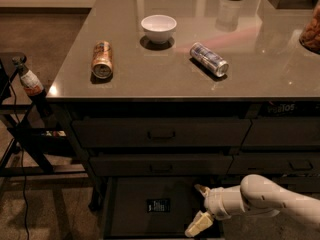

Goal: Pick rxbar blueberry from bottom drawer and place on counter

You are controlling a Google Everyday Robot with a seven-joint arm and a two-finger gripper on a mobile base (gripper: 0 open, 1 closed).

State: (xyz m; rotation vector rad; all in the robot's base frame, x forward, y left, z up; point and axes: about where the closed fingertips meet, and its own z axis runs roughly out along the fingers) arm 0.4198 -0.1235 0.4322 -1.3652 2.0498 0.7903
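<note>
Right, the rxbar blueberry (158, 205) lies flat on the floor of the bottom drawer (125, 219). The drawer is pulled out below the front edge of the counter (150, 86), roughly under the middle of that edge. The step in hand looks like the reach; the bar is not yet grasped.

To do it well:
- Shift the gripper (200, 208) left until it is over the bar and tip the fingers down.
- Straddle the wrapper across its short side and get low to the drawer floor, since the bar is thin and flat.
- Close, then lift straight up, clear of the drawer front and the two drawers above, before heading for the counter.

The gripper sits in the right part of the drawer, near the bar but apart from it. Its jaws are spread wide, one finger (201, 189) high and the other low, with nothing between them. Whether the low finger touches the drawer floor, I cannot tell.

On the counter:
- a white bowl (159, 28) toward the back edge
- a brown can (102, 60) on its side near the left edge
- a silver-blue can (209, 59) on its side near the middle

The bare stretch along the front edge, between the two cans, suits the placing.
</note>
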